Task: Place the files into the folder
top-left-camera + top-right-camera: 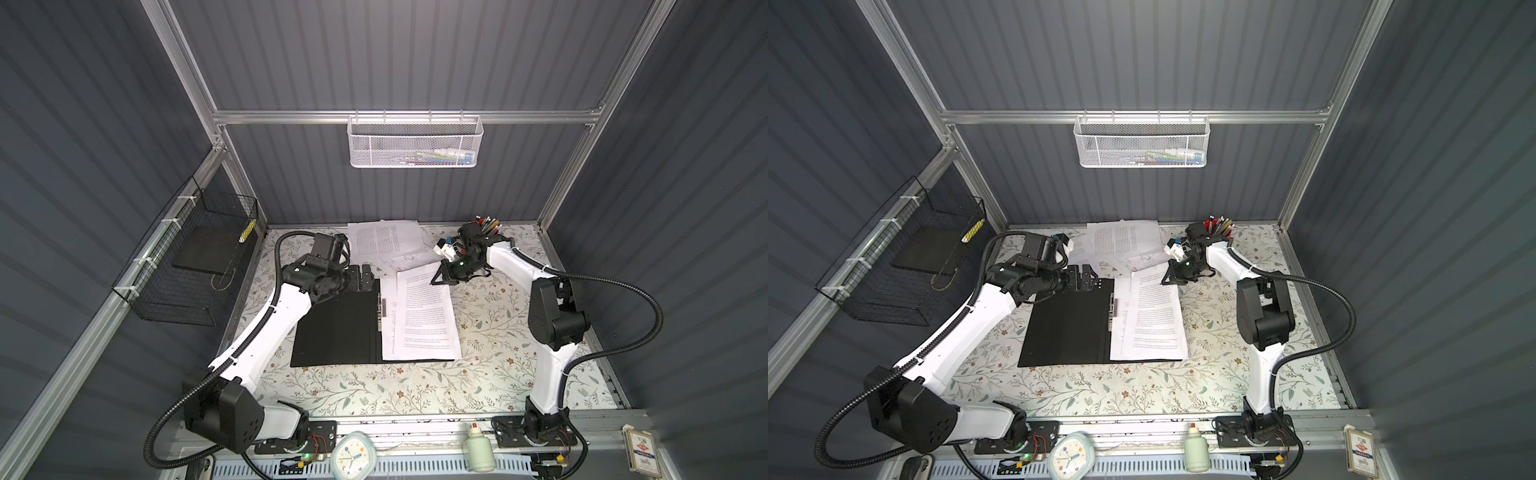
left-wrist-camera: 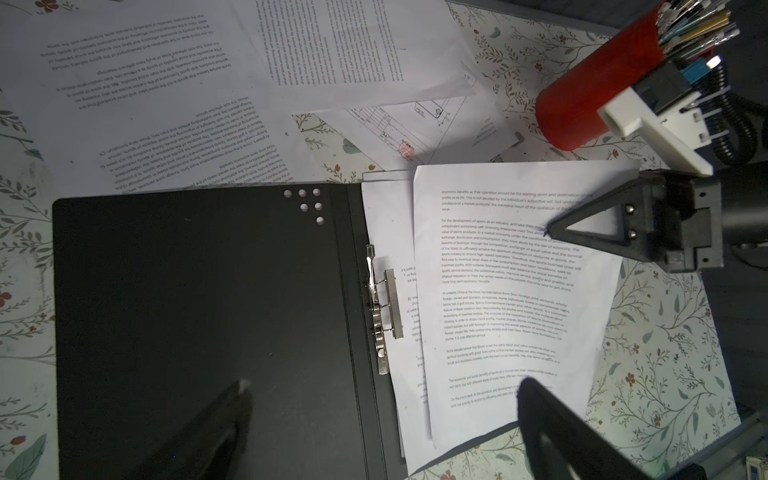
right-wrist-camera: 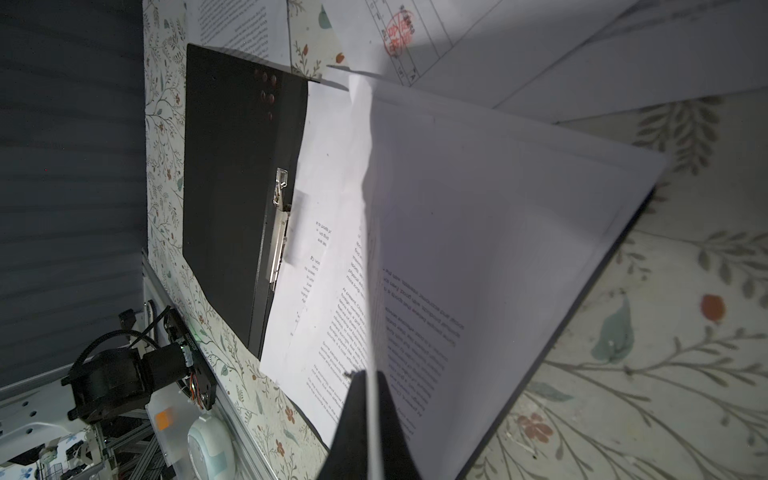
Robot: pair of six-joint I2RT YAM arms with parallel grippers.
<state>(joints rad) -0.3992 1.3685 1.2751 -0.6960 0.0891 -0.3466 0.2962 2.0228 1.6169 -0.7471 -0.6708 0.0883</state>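
Right gripper (image 1: 439, 277) is clenched on the edge of a white printed paper sheet (image 1: 428, 316), which is laid on the black inner leaf of the thin open folder (image 1: 336, 328) below it. Filing is judged under way: the sheet must next be slid toward the metal spine clip (image 2: 384, 307). Left gripper (image 1: 365, 275) is held released over the opposite leaf. More white sheets (image 1: 386, 241) lie beyond both grippers. The right wrist view shows the pinched edge raised.
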